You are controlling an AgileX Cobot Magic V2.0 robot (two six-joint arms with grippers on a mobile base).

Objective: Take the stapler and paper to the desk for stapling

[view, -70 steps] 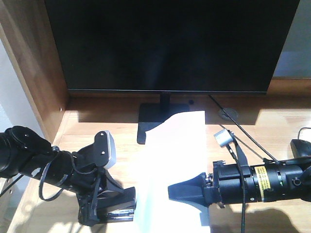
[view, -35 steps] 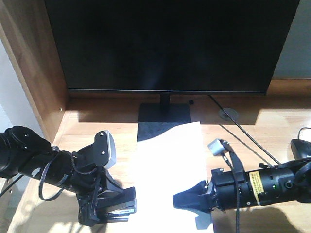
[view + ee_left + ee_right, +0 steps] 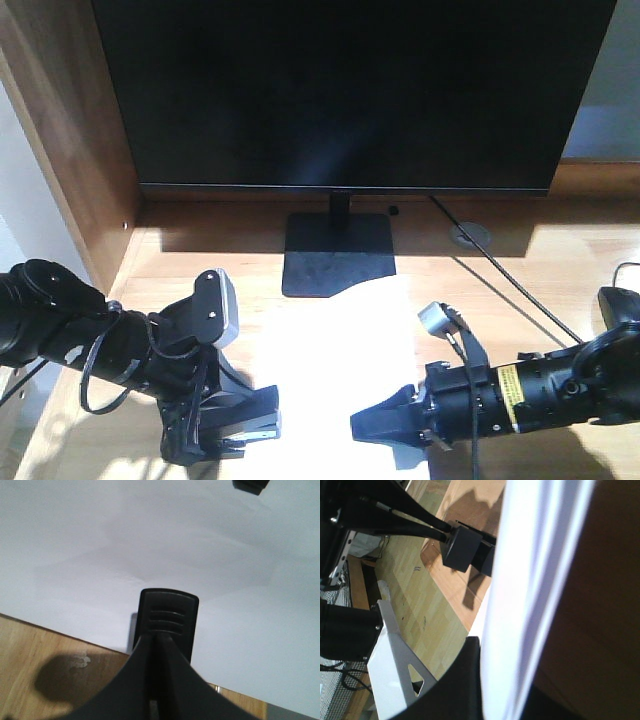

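**Both grippers at the paper's near edges**

Right gripper (image 3: pixel 385 425) reaches leftward from the right side, its arm lying nearly level and low over the table (image 3: pixel 560 270), its fingers pinched on the near right edge of the paper (image 3: pixel 330 350); the right wrist view shows the sheet edge-on between them. Left gripper (image 3: pixel 245 425) comes in from the left, its arm angled down toward the near left corner of the sheet, clamped on the stapler (image 3: pixel 240 428), whose black tip (image 3: pixel 167 612) lies over the paper's edge. The white sheet is held up off the table just near the monitor (image 3: pixel 350 90) stand (image 3: pixel 338 255).
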